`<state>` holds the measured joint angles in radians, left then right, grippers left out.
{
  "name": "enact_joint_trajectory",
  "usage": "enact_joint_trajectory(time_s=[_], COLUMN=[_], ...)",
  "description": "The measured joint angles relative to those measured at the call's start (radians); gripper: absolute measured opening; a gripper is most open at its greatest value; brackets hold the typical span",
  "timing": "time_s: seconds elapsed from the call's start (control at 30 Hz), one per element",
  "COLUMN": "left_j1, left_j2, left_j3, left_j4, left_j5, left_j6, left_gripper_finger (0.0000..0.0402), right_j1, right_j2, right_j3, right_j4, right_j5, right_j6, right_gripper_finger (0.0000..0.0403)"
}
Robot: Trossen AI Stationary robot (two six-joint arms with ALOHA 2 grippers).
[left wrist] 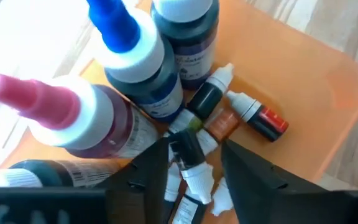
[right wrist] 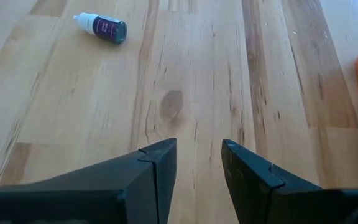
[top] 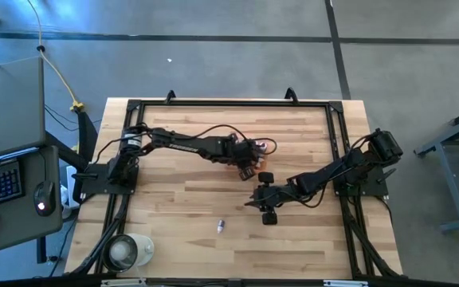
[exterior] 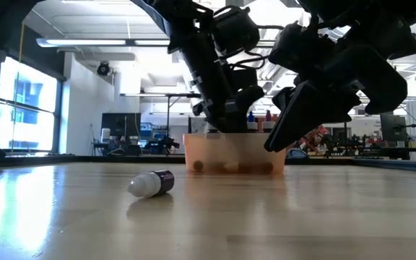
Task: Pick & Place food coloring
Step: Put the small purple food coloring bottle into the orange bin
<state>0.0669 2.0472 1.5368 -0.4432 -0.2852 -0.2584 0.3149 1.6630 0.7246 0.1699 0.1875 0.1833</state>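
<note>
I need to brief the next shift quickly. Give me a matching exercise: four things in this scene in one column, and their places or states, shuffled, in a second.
Things:
1. left gripper
2. right gripper
3. lone small dropper bottle with white tip and dark label
4. translucent orange plastic tray

Places or states:
A. lying on its side on the bare wooden table
B. open and empty, above bare wood
C. holding a pile of food coloring bottles
D. down inside the tray, fingers either side of a small bottle

Pairs: 1-D, 2-B, 3-A, 4-C
</note>
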Motion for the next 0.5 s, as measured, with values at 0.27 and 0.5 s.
enact_joint_trajectory(time_s=[0.27,0.5], left_j1=[-0.002,-0.066], left_j2=[0.0,-0.05], left_j3=[0.174,0.327], left_j4=[-0.337,-0.704], left_j5=[0.121,-0.051], left_j6=[0.013,-0.028], left_gripper_finger=[0.0174,0.0175], right_j1=[0.0,0.0], right_j2=[0.0,0.0], right_j3=[0.0,0.0], right_j4=[0.017,0.032], right_j5=[0.003,0.046], right_j6=[0.0,-0.034], right_gripper_finger=[0.0121,0.0121])
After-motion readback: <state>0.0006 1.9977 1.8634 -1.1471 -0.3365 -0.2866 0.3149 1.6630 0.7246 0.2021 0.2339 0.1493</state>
